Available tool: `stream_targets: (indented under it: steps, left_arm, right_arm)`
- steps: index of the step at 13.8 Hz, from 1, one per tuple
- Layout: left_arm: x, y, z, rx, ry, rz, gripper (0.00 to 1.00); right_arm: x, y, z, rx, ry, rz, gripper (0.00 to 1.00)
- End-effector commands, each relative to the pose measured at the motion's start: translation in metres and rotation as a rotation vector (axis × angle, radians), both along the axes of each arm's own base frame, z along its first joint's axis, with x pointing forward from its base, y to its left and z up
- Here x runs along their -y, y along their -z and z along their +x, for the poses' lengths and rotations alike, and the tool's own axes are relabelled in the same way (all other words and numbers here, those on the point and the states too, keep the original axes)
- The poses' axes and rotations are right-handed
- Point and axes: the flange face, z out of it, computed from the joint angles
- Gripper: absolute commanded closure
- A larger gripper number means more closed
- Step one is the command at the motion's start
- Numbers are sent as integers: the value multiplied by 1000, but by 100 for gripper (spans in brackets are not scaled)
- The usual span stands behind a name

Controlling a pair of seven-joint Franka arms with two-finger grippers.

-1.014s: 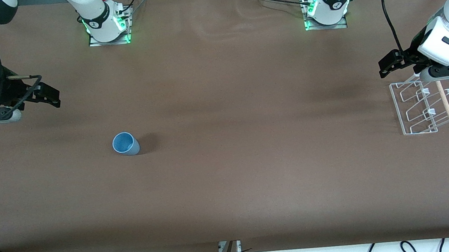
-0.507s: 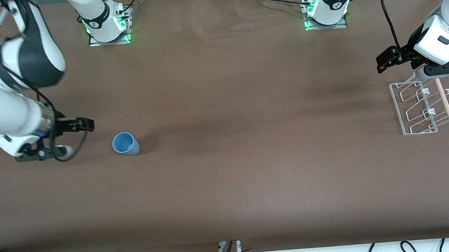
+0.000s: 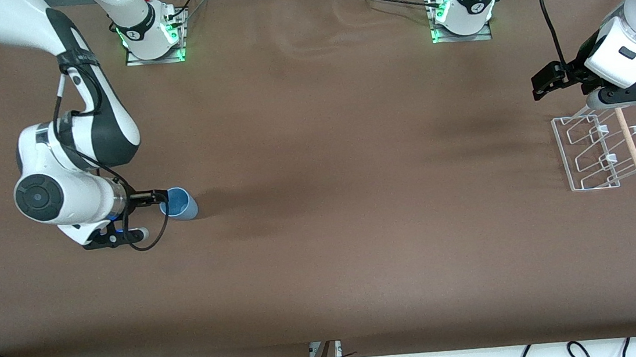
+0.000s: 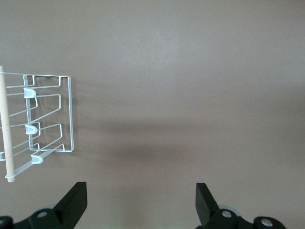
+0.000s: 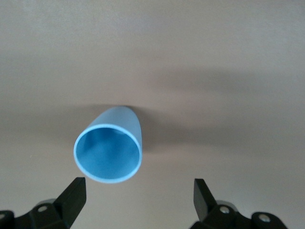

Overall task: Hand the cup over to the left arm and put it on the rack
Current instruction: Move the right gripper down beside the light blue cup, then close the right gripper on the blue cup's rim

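The light-blue cup (image 3: 179, 204) stands mouth up on the brown table toward the right arm's end. In the right wrist view the cup (image 5: 109, 150) sits just ahead of the open fingers, closer to one finger than the other. My right gripper (image 3: 157, 195) is still well above the table, coming down toward the cup, open and empty; it also shows in the right wrist view (image 5: 138, 191). The white wire rack (image 3: 594, 153) with its wooden rod (image 3: 630, 144) stands at the left arm's end. My left gripper (image 3: 543, 84) hovers open and empty over the table beside the rack (image 4: 47, 119); its own view shows it too (image 4: 140, 195).
The two arm bases (image 3: 151, 37) (image 3: 462, 13) stand along the table's edge farthest from the front camera. Cables hang below the table's near edge (image 3: 323, 353). Bare brown tabletop (image 3: 355, 198) lies between the cup and the rack.
My right arm has swung in from the table's end and brought its open gripper down toward the cup, still well above the table. My left gripper has shifted slightly away from the rack. The cup has not moved.
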Motion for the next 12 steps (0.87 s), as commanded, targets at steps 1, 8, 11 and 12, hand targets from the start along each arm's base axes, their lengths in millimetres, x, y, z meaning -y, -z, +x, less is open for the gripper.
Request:
stream_targets:
  steps: [1,8,11,12]
  left_arm:
    - [1,-9,-3,-1,15,-8,0]
    - [6,-9,-2,4,23,-44,0]
    - [6,-9,-2,0,21,-44,0]
    - [6,-9,-2,0,21,-44,0]
  right_arm:
    - [-2,29,-10,18,5,11,0]
    - [2,65,-27,19,-9,16,0]
    - [2,68,-28,30,-5,19,75]
    - [1,67,-27,30,-1,20,92]
